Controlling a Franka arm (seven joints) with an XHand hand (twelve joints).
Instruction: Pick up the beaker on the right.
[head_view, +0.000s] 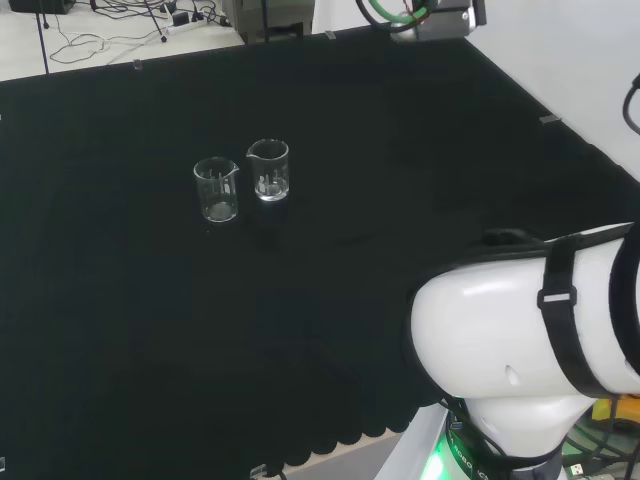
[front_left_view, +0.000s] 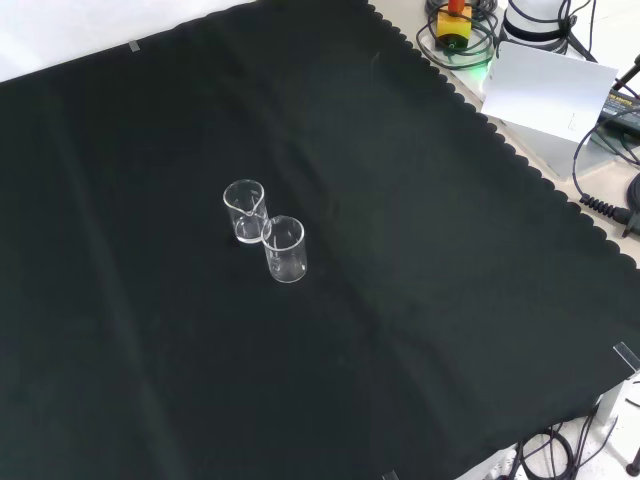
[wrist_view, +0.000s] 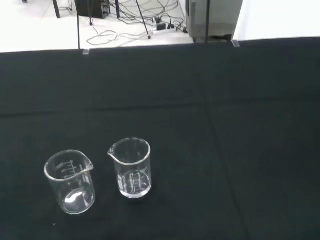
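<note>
Glossy white rounded arm link (head_view: 510, 340) with black straps, green-lit base.

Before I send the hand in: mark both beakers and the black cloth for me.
right beaker (head_view: 269, 170), head view, on its glass wall.
left beaker (head_view: 216, 190), head view, on its glass wall.
black cloth (head_view: 350, 300), head view, on a bare stretch near the arm.

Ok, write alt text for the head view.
Two clear glass beakers stand upright close together on black cloth: the left beaker slightly nearer, the right beaker slightly farther. The arm's white link sits at lower right.
</note>
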